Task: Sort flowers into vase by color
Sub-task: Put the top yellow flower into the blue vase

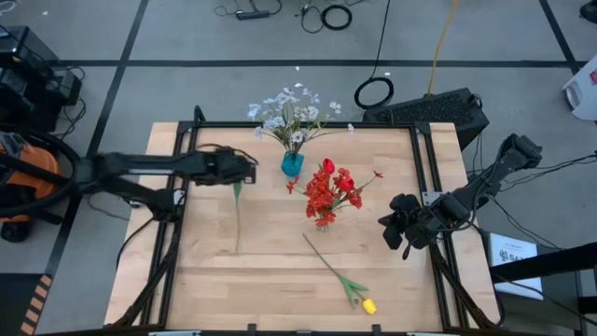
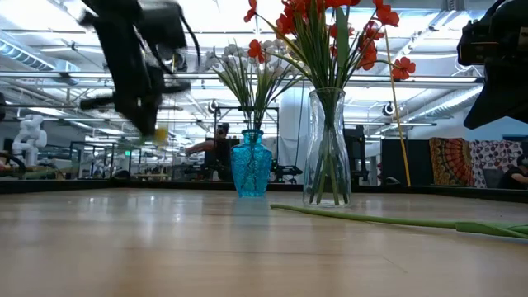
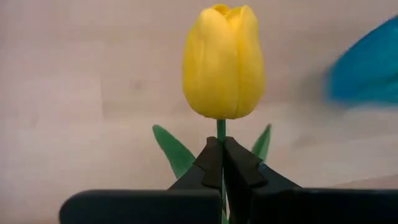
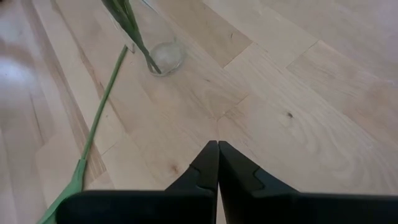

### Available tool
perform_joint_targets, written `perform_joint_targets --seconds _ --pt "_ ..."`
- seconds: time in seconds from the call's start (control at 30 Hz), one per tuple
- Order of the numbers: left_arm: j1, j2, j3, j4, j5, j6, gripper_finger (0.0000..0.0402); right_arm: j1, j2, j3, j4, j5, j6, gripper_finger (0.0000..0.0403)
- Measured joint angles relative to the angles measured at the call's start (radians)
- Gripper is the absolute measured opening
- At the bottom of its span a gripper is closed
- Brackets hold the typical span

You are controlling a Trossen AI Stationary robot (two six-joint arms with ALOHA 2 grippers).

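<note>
My left gripper (image 1: 244, 169) is over the table's far left part, left of the blue vase (image 1: 292, 164), and is shut on a yellow tulip (image 3: 224, 62). The blue vase (image 2: 252, 165) holds white blossoms (image 1: 291, 110). Right of it, a clear vase (image 2: 328, 148) holds red flowers (image 1: 328, 192). A second yellow tulip (image 1: 368, 305) lies flat on the table near the near edge, its stem (image 2: 396, 221) stretched out on the wood. My right gripper (image 1: 403, 227) hangs shut above the table's right side and touches nothing. My left gripper pinches the yellow tulip's stem (image 3: 220, 132) between its two fingers, just below the bloom and above two small leaves. The bloom (image 2: 161, 132) is lifted well clear of the table. The rest of the stem (image 1: 237, 215) trails from the gripper toward the near edge.
A black frame (image 1: 308, 125) runs round the wooden table top. Bare wood (image 1: 224, 280) lies on the near left and between the vases and my right gripper (image 4: 217, 155). Cables and equipment sit on the floor beyond the far edge.
</note>
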Motion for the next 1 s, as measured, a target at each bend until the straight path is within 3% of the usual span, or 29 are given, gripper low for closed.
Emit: perform_joint_targets --seconds 0.17,0.27,0.33,0.4,0.5,0.63,0.83,1.0 --pt "-0.076 -0.257 0.001 0.101 -0.270 0.063 0.0003 0.000 0.001 0.000 0.000 0.007 0.000 0.0000" --pt "-0.127 -0.373 0.001 0.270 -0.425 0.262 0.0002 0.000 0.002 0.000 0.000 0.039 0.007 0.0000" --pt "-0.147 -0.419 0.002 0.429 -0.442 0.442 0.0002 0.000 0.002 0.000 0.000 0.065 0.024 0.0000" --pt "-0.158 -0.435 0.002 0.615 -0.405 0.624 0.0002 0.000 0.004 0.000 0.001 0.088 0.030 0.0000" --pt "-0.162 -0.421 0.002 0.883 -0.227 0.965 0.0002 0.000 0.010 0.000 0.002 0.108 0.029 0.0000" --pt "-0.162 -0.352 0.003 1.032 -0.010 1.344 0.0002 0.000 0.017 0.000 0.002 0.107 0.028 0.0000" --pt "-0.154 -0.243 0.003 1.110 0.074 1.440 0.0002 0.000 0.018 0.000 0.004 0.106 0.071 0.0000" --pt "-0.131 -0.147 0.003 1.352 0.260 1.522 0.0002 0.000 0.018 0.000 0.004 0.106 0.102 0.0000"
